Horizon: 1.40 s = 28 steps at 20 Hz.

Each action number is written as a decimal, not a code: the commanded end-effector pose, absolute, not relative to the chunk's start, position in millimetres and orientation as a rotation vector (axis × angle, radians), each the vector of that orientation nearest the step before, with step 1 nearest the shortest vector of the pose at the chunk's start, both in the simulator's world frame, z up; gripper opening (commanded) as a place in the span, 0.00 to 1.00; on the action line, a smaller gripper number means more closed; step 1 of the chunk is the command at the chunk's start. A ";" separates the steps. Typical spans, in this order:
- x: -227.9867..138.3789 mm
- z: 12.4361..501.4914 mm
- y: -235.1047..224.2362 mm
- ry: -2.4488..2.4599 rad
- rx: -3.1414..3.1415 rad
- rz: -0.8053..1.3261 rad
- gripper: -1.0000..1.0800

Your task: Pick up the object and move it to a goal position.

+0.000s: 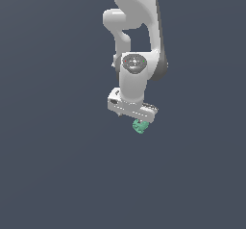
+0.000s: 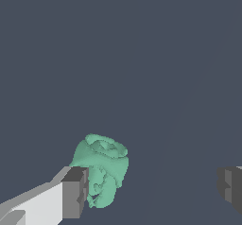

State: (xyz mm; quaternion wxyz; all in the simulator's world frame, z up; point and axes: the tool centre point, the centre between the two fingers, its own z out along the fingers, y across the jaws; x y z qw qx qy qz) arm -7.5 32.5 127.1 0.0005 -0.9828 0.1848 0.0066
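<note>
The object is a small teal-green lumpy chunk. In the wrist view it sits between the two dark finger pads, right against one pad and far from the other pad. My gripper is open wide, with a broad gap beside the object. From the exterior view, the object shows just beneath the white hand, toward that view's right end of it. The gripper points straight down there, its fingers mostly hidden by the hand.
The white arm rises behind the hand in the exterior view. Around it is a plain dark grey-blue surface with no other objects or edges visible. No goal marker shows.
</note>
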 end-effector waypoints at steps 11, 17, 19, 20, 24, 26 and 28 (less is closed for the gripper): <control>-17.4 102.0 73.7 0.965 -2.990 0.007 0.96; -21.3 94.5 85.8 1.080 -2.950 0.003 0.96; -22.2 92.9 88.5 1.105 -2.941 0.002 0.96; -22.5 92.2 89.6 1.115 -2.937 0.001 0.96; -23.5 90.5 92.2 1.141 -2.927 0.000 0.96; -23.6 90.3 92.6 1.144 -2.926 0.000 0.96; -23.5 90.1 92.4 1.138 -2.928 0.001 0.96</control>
